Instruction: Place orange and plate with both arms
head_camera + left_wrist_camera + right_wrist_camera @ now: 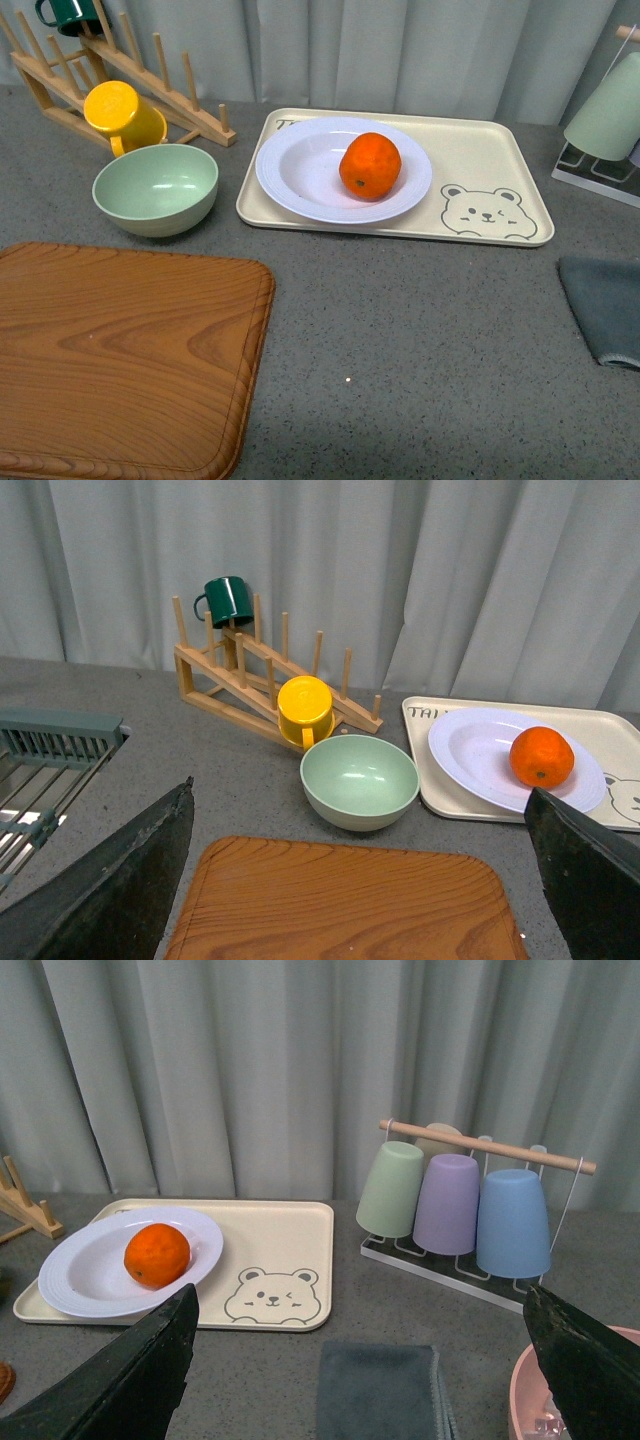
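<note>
The orange (370,166) sits in the well of the plate (300,175), right of the plate's centre, stem dot facing the camera. The plate rests on the left part of the tray (480,150), its rim just inside the tray's left edge; a bear print occupies the tray's near right corner. The tray lies on the grey table (420,340), toward the far side. Just left of the tray stands the green bowl (156,188), upright and apart from it. Behind the bowl, the yellow mug (122,117) lies tilted against the wooden rack (150,85), and a dark green mug (62,12) hangs on a far peg of that rack. A wooden board (120,350) covers the near left of the table. At the right edge lies a grey cloth (605,305), and beyond it a cup stand (470,1250) holds green, purple and blue cups upside down. Neither arm appears in the front view. In the left wrist view the left gripper (360,880) has its two dark fingers spread wide with nothing between them, above the board. In the right wrist view the right gripper (360,1355) is likewise spread wide and holds nothing, above the cloth.
</note>
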You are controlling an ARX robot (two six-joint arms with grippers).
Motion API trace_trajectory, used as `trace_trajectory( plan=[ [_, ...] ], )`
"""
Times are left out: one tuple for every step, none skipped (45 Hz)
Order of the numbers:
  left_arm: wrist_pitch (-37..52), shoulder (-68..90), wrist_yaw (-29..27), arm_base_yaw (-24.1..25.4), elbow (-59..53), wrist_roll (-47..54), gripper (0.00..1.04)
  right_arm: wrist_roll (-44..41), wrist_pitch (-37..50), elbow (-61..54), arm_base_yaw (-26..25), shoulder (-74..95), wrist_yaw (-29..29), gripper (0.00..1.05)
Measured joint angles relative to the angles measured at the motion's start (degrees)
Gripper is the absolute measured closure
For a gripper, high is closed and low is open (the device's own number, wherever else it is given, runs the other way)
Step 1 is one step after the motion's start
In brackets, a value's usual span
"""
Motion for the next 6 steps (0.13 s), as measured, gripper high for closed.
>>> trace_trajectory(
  plan=[
    [0.0,0.0,0.0,0.0,0.0,0.02,0.07,0.0,0.0,0.0,0.0,0.0,0.0,0.09],
    [0.0,0.0,0.0,0.0,0.0,0.0,0.07,0.0,0.0,0.0,0.0,0.0,0.0,0.09],
    [0.0,0.0,0.0,0.0,0.0,0.02,0.07,0.0,0.0,0.0,0.0,0.0,0.0,0.09],
    [0.0,0.0,0.0,0.0,0.0,0.0,0.07,0.0,0.0,0.0,0.0,0.0,0.0,0.09],
    [0.0,0.0,0.0,0.0,0.0,0.0,0.07,0.0,0.0,0.0,0.0,0.0,0.0,0.09],
    [0.0,0.0,0.0,0.0,0.0,0.0,0.07,0.0,0.0,0.0,0.0,0.0,0.0,0.09]
  ],
)
